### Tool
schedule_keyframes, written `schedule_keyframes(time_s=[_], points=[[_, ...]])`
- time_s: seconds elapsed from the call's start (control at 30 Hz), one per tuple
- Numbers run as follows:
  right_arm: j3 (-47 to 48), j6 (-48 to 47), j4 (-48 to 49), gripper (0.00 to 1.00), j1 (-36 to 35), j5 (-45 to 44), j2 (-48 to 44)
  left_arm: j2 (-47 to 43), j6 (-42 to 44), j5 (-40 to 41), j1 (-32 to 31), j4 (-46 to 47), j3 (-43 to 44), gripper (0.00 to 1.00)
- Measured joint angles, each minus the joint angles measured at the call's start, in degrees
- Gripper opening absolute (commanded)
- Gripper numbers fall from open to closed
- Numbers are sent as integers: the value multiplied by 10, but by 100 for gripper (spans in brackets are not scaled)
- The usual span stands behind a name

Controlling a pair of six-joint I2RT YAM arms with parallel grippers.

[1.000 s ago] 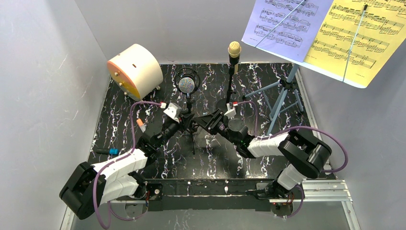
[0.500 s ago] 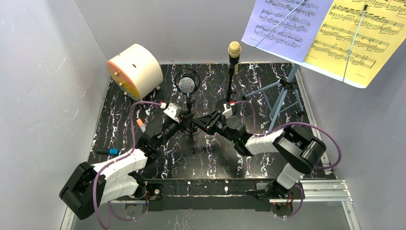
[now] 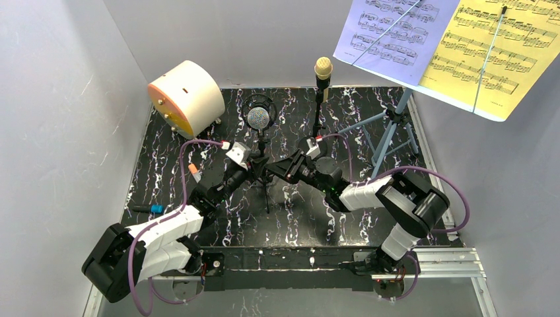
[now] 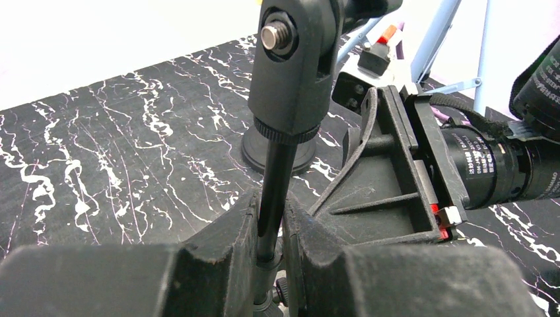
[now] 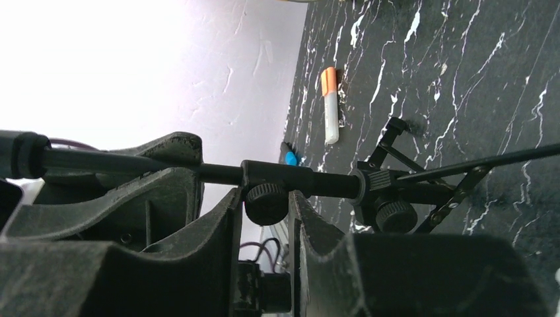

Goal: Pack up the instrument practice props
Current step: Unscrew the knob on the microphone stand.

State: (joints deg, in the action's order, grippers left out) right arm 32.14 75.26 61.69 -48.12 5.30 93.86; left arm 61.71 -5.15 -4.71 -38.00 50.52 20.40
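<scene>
The silver-headed microphone (image 3: 256,117) stands on the black tripod pole (image 3: 265,188) at the mat's middle. My left gripper (image 3: 253,165) is shut on the pole's thin upper rod (image 4: 274,178), just under the black mic clamp (image 4: 294,66). My right gripper (image 3: 274,170) comes from the right, and its jaws close round the pole's height knob (image 5: 266,203). The cream microphone (image 3: 322,67) stands on its round-base pole (image 3: 314,144) behind. The blue rack's tripod (image 3: 389,135) holds the lavender sheet (image 3: 389,30) and the yellow sheet (image 3: 495,46) at the back right.
A big cream cylinder with an orange face (image 3: 186,98) sits at the back left. An orange-and-white marker (image 3: 193,173) and a small blue-tipped item (image 3: 156,209) lie on the black marbled mat (image 3: 165,152) at the left. Grey walls enclose the mat.
My right gripper has closed round the tripod pole's knob. The left gripper has stayed on the pole.
</scene>
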Motion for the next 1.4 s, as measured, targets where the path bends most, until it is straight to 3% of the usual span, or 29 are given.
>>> schedule_keyframes(time_s=[0.4, 0.6, 0.67, 0.77, 1.03, 1.23, 1.4], points=[[24, -243, 0, 1, 27, 118, 3, -1, 0, -3, 0, 0, 0, 0], [64, -382, -61, 1, 35, 174, 2, -4, 0, 7, 1, -4, 0, 0], [78, -397, -87, 13, 41, 192, 2, -4, 0, 10, 2, -5, 0, 0], [81, -392, -99, 40, 44, 197, -1, -4, -1, 10, 2, -5, 0, 0], [39, -270, -73, 70, 43, 117, -48, -5, -28, 42, -4, -5, 0, 0], [14, -157, -59, 71, 33, 25, -63, -3, -70, 120, -26, 0, 0, 0], [4, -92, -61, 67, -8, -57, -66, 0, -94, 204, -54, 0, 4, 0]])
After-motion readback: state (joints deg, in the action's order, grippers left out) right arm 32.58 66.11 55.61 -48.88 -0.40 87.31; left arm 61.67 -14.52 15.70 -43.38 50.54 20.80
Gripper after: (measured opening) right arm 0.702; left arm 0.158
